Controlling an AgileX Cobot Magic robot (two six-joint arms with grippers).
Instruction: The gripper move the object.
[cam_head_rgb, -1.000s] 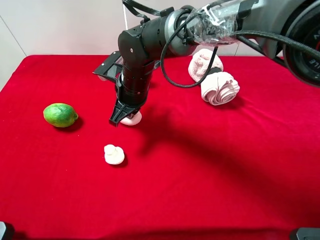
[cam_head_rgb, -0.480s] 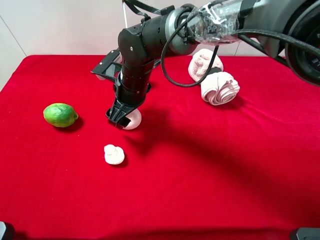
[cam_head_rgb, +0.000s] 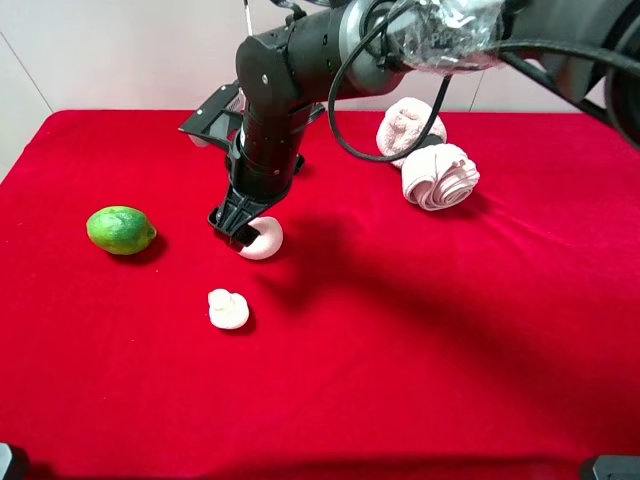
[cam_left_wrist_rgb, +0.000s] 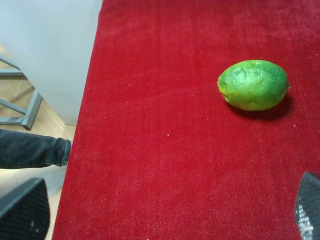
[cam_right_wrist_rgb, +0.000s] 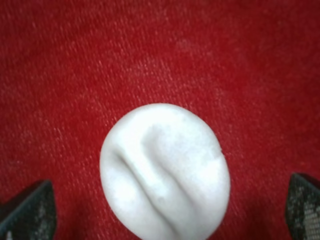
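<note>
The object (cam_head_rgb: 265, 240) is a pale pink dome lying on the red cloth, left of centre. My right gripper (cam_head_rgb: 238, 226), a bulky black arm end, reaches across the middle and hangs right over the object's left side. In the right wrist view the object (cam_right_wrist_rgb: 165, 172) fills the middle, and the right gripper (cam_right_wrist_rgb: 165, 210) is open, its two fingertips (cam_right_wrist_rgb: 27, 212) far apart on either side without touching it. My left gripper (cam_left_wrist_rgb: 165, 215) is open and empty above the cloth, near the lime (cam_left_wrist_rgb: 253, 84).
A green lime (cam_head_rgb: 121, 229) lies at the left. A small white mushroom-shaped piece (cam_head_rgb: 228, 309) sits in front of the object. Two rolled pink towels (cam_head_rgb: 438, 175) lie at the back right. The cloth's left edge (cam_left_wrist_rgb: 92, 100) drops to the floor.
My right arm has lifted a little. The object stays in about the same spot on the cloth, now more exposed beside the fingers.
</note>
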